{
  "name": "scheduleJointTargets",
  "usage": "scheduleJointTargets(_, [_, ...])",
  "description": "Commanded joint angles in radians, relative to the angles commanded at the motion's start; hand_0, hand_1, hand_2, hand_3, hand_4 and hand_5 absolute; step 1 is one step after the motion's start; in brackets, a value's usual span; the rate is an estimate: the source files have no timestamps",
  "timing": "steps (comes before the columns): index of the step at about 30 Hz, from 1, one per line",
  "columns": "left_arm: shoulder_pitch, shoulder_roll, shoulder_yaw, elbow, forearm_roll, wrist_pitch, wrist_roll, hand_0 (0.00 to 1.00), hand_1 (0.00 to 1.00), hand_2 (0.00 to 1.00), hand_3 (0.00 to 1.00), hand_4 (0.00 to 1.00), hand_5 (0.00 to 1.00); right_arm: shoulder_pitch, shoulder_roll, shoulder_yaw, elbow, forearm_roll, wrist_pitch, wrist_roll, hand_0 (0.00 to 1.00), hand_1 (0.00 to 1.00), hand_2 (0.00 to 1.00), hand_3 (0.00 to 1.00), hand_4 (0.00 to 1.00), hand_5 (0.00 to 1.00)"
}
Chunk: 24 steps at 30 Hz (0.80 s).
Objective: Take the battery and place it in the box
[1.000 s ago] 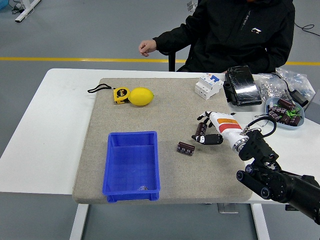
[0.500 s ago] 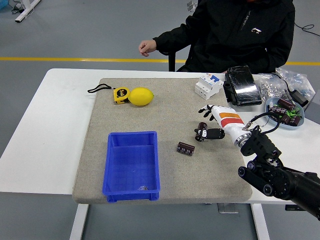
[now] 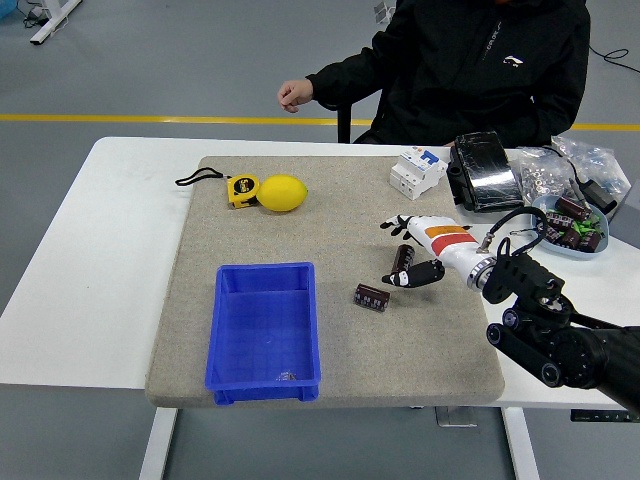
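We are reaching in from the right with our right hand (image 3: 418, 250), white-backed with an orange stripe, its fingers open around a small dark battery (image 3: 403, 259) that is standing nearly upright between thumb and fingers. Whether the battery is lifting clear of the grey mat (image 3: 340, 215) or touching it, we cannot tell. Our left arm is not showing.

Just below and to the left of the hand, a second dark battery (image 3: 371, 297) is lying on its side on the mat, apart from the fingertips. Further left of the hand and a little nearer to us, the blue box (image 3: 263, 330) is sitting on the mat, well apart from the battery by the hand, with something small and unclear near its front wall.

Far to the upper left of the hand, a lemon (image 3: 282, 192) is touching a yellow tape measure (image 3: 240, 190). Just beyond the hand, a white circuit breaker (image 3: 417, 171) is resting at the mat's far edge, with a black device (image 3: 483, 172) beside it. To the hand's right, a bowl (image 3: 570, 222) is holding more dark cylinders.

A person in black (image 3: 470, 65) is sitting at the far side, one loosely closed hand (image 3: 294, 95) raised beyond the table, holding nothing
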<state>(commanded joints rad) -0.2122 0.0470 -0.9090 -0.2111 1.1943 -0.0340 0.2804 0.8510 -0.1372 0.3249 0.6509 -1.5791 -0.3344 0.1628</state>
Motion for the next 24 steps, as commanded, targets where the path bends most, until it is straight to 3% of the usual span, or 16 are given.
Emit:
scheduleJointTargets(9, [0.000,-0.003,0.005,-0.001,-0.004,0.001,0.000,0.781,0.757,0.752,0.601,0.656,0.587,0.010,0.009,-0.051,-0.043,-0.010,-0.004,0.010,0.690,0.730,0.790,0.857,0.994,0.312])
scheduleJointTargets(10, [0.000,-0.003,0.006,-0.001,-0.004,0.001,0.000,0.781,0.757,0.752,0.601,0.656,0.587,0.010,0.010,-0.054,-0.046,-0.007,-0.012,0.013,0.622,0.684,0.759,0.834,0.951,0.293])
scheduleJointTargets(15, [0.000,-0.004,0.008,-0.002,-0.004,0.001,0.000,0.781,0.757,0.752,0.601,0.656,0.587,0.009,0.013,-0.065,-0.063,0.011,-0.044,0.023,0.622,0.684,0.759,0.834,0.951,0.293])
scheduleJointTargets(16, [0.000,-0.004,0.010,-0.002,-0.005,0.001,0.000,0.781,0.757,0.752,0.602,0.658,0.587,0.008,0.013,-0.068,-0.066,0.016,-0.048,0.024,0.549,0.646,0.725,0.807,0.964,0.316])
scheduleJointTargets(21, [-0.001,-0.005,0.012,-0.003,-0.006,0.000,0.000,0.781,0.757,0.752,0.602,0.658,0.587,0.006,0.014,-0.073,-0.076,0.035,-0.072,0.030,0.549,0.646,0.725,0.807,0.964,0.316])
scheduleJointTargets(22, [-0.002,-0.005,0.013,-0.003,-0.006,0.000,-0.001,0.781,0.757,0.752,0.602,0.658,0.588,0.006,0.014,-0.074,-0.077,0.036,-0.076,0.031,0.482,0.611,0.700,0.784,0.950,0.322])
scheduleJointTargets(24, [-0.004,-0.005,0.016,-0.003,-0.009,-0.001,-0.001,0.781,0.757,0.752,0.602,0.658,0.588,0.006,0.015,-0.077,-0.083,0.043,-0.089,0.035,0.482,0.611,0.700,0.784,0.950,0.322])
